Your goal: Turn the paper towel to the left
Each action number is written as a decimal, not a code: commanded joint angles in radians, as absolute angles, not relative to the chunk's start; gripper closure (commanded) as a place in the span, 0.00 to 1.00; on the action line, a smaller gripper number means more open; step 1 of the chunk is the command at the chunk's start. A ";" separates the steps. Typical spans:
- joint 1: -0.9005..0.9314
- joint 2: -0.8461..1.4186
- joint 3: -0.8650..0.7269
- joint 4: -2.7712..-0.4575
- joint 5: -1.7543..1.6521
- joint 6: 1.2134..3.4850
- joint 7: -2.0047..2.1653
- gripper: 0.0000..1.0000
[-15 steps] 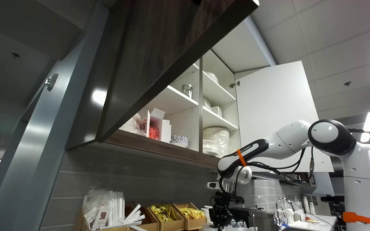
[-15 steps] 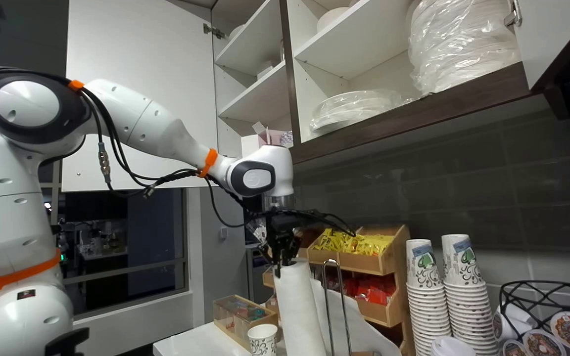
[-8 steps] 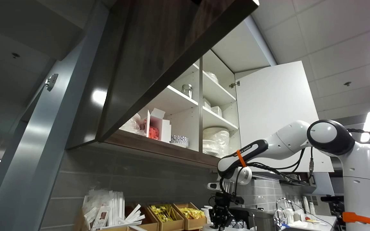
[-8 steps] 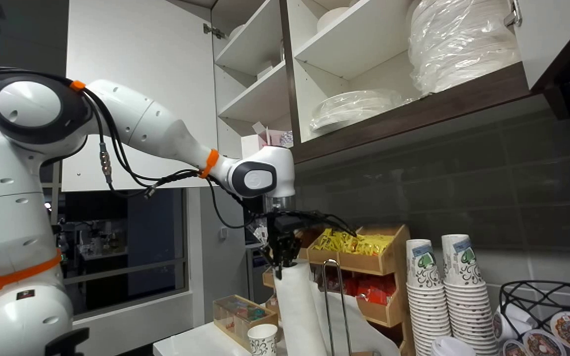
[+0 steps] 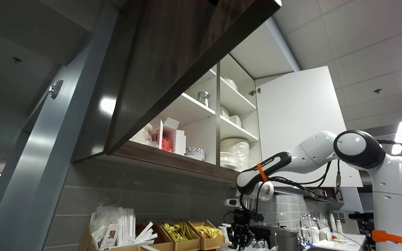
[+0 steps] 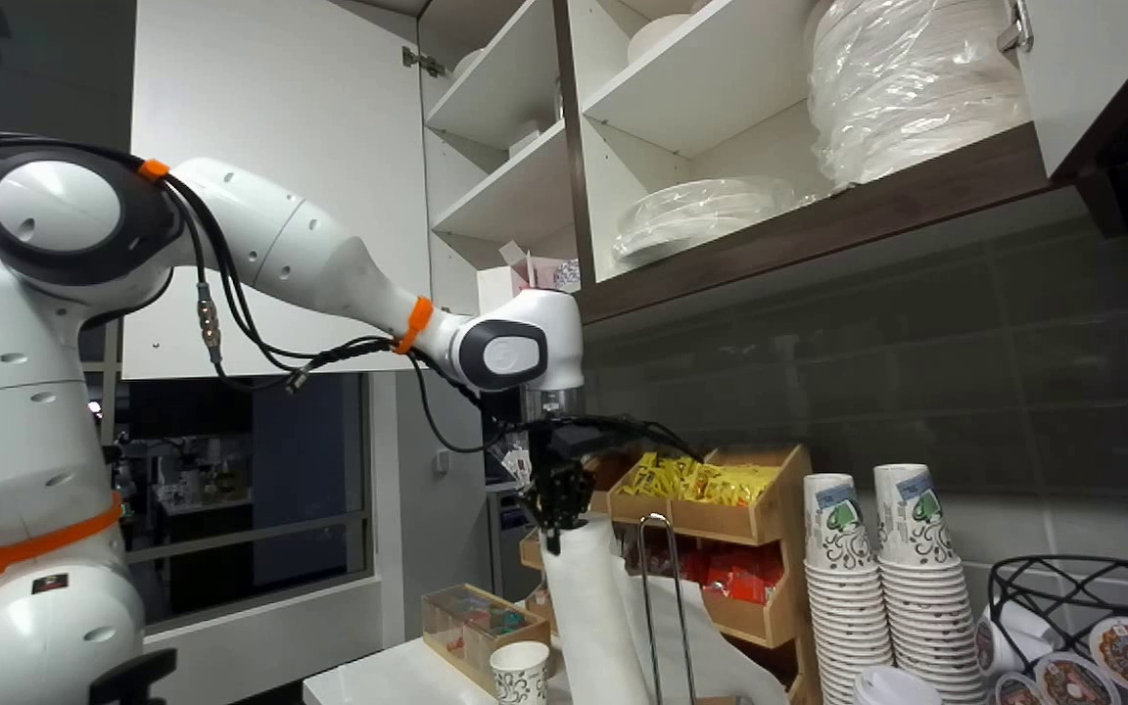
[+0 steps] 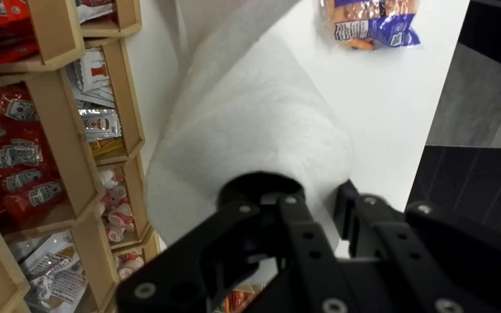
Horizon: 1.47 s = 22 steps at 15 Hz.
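Here the arm (image 6: 300, 250) reaches out, downturned pincer (image 7: 310, 196) gripping the paper towel (image 6: 594, 619).

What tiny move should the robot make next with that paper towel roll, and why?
Probably a small twist of the gripper, without letting go, to turn the paper towel roll left. It is shut on the roll's upper rim: one finger seems to reach into the core hole and another sits outside, so the grip likely suffices.

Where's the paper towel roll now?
In an exterior view, the paper towel roll is at bottom centre, just right of the single paper cup, with the gripper closed on its top rim.
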<state>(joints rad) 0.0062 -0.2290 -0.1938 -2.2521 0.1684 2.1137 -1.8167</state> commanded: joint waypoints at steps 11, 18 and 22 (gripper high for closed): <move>-0.022 -0.185 -0.183 -2.230 0.129 2.105 -2.124 0.51; -0.035 -0.206 -0.167 -2.229 0.144 2.121 -1.958 0.04; -0.035 -0.214 -0.155 -2.244 0.146 2.148 -1.817 0.00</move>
